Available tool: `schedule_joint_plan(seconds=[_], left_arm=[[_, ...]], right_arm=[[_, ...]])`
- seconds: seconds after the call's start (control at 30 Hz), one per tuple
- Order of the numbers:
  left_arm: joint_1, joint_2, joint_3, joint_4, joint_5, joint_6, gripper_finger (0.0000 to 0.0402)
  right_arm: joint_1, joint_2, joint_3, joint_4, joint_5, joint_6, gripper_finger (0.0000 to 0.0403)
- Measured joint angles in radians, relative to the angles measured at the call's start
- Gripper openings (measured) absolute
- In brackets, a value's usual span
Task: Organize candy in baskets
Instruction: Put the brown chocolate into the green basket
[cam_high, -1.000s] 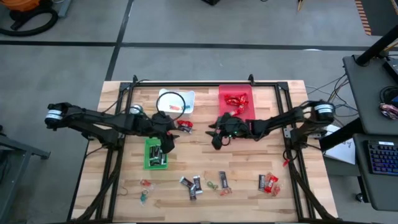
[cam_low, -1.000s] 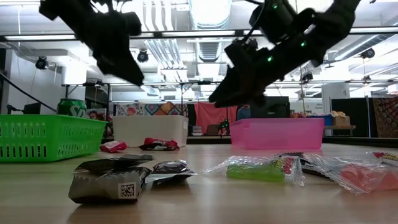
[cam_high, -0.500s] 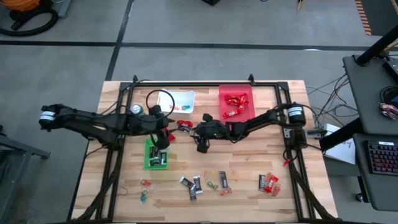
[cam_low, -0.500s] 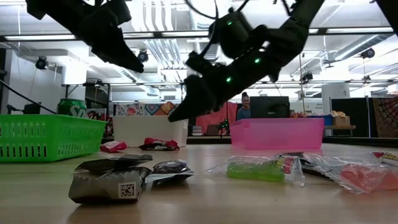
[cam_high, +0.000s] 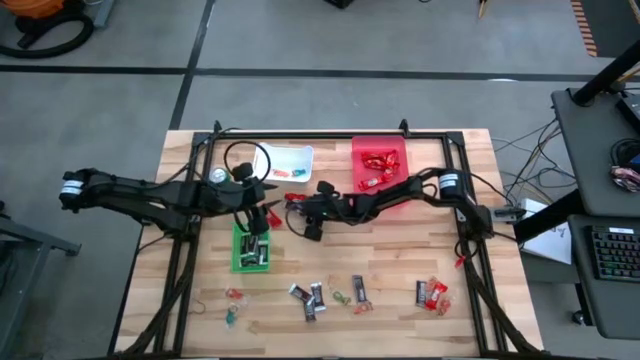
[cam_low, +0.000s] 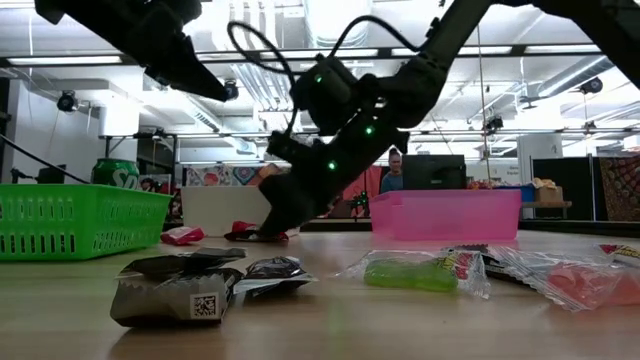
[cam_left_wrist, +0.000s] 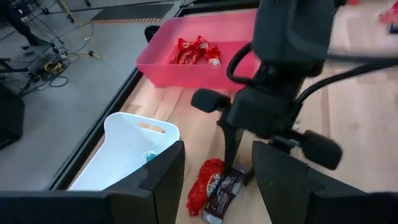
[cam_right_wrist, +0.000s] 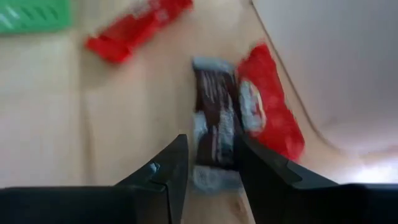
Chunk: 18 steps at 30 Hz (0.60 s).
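My right gripper (cam_high: 303, 212) (cam_low: 262, 228) is open and low over a dark-wrapped bar (cam_right_wrist: 214, 124). Its fingers stand on either side of the bar, which lies on the table beside a red-wrapped sweet (cam_right_wrist: 268, 106) in front of the white basket (cam_high: 290, 160). Another red sweet (cam_right_wrist: 137, 28) lies nearer the green basket (cam_high: 250, 250). My left gripper (cam_high: 262, 216) (cam_low: 205, 85) hangs open and raised over the green basket's far end, which holds dark bars. The red basket (cam_high: 380, 165) holds red sweets. My right gripper comes at the dark bar (cam_left_wrist: 219, 190) slanting down from the table's right side, with one finger on each long side of it. The bar lies flat on the table. Whether the fingers touch it I cannot tell.
A row of loose sweets lies along the near edge: dark bars (cam_high: 310, 298), red ones (cam_high: 432, 294), clear and green pieces (cam_high: 232, 305). A green can (cam_high: 220, 176) stands left of the white basket. Black frame rails run along the table's sides.
My right gripper has swung from the table's middle toward the left and dropped to the two sweets in front of the white basket. My left gripper has risen a little over the green basket.
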Motion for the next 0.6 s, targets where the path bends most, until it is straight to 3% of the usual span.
schedule_joint_plan(seconds=[0.2,0.37,0.6], left_arm=[[0.0,0.012,-0.047,0.063,0.003,-0.007,0.0171],[-0.007,0.03,-0.122,0.253,0.009,0.016,0.0171],[-0.011,0.028,-0.188,0.278,0.024,-0.046,0.0171]], right_arm=[[-0.018,0.012,0.013,-0.048,-0.043,0.028,0.0095],[-0.028,0.013,0.009,-0.067,-0.1,0.037,0.0024],[-0.024,-0.076,-0.02,-0.114,-0.223,0.06,0.0016]])
